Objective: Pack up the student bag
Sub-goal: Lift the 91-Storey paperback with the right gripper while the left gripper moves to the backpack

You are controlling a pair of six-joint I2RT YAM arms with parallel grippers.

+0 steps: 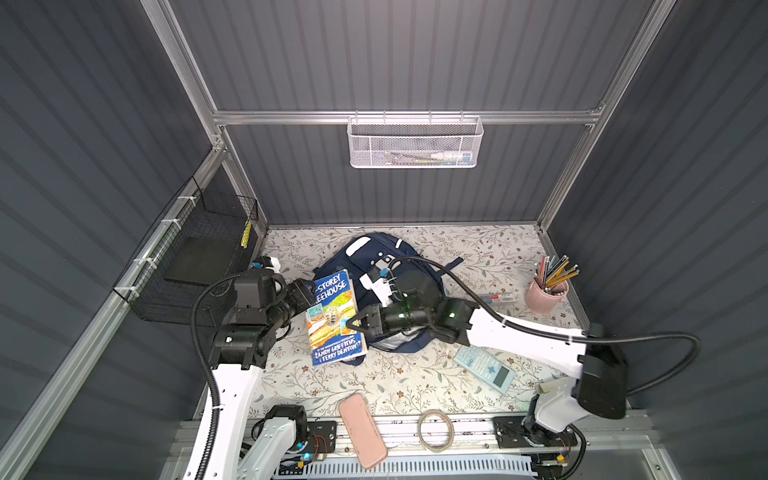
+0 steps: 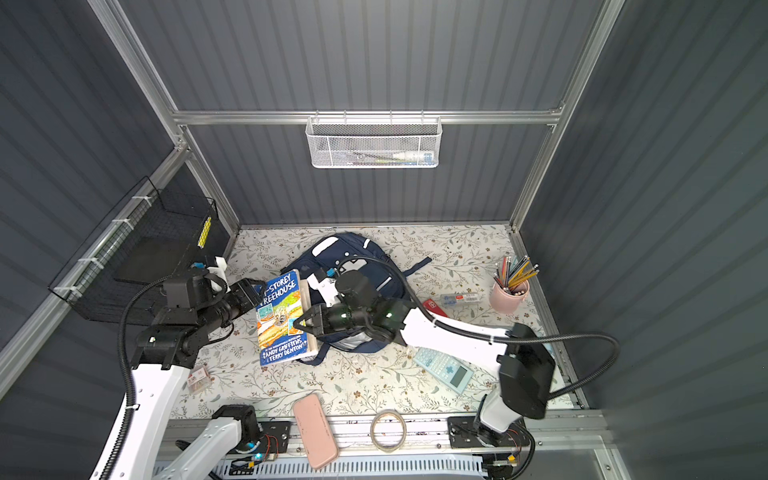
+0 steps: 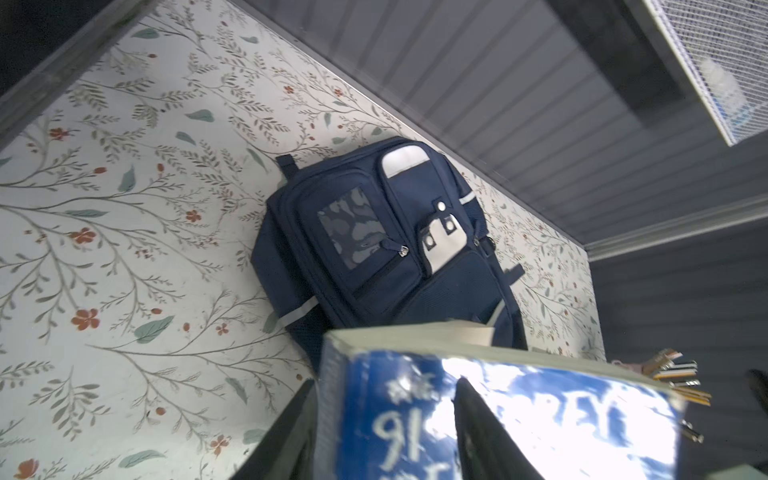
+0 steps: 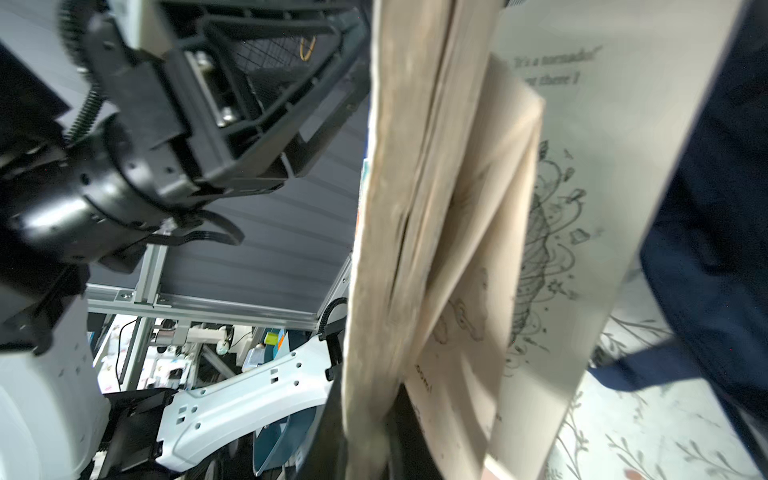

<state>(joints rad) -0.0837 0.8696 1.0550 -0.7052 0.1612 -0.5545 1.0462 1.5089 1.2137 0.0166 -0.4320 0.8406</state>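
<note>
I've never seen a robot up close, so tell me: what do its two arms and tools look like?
The left arm and right arm have white shells and black rounded joints, each trailed by a black ribbed cable hose. The left tool is black; the right tool is black too. Small green lights glow on the right arm's joints.

Book (image 1: 332,316) over student bag (image 1: 365,257) left side; table (image 1: 395,382) front partly free.
</note>
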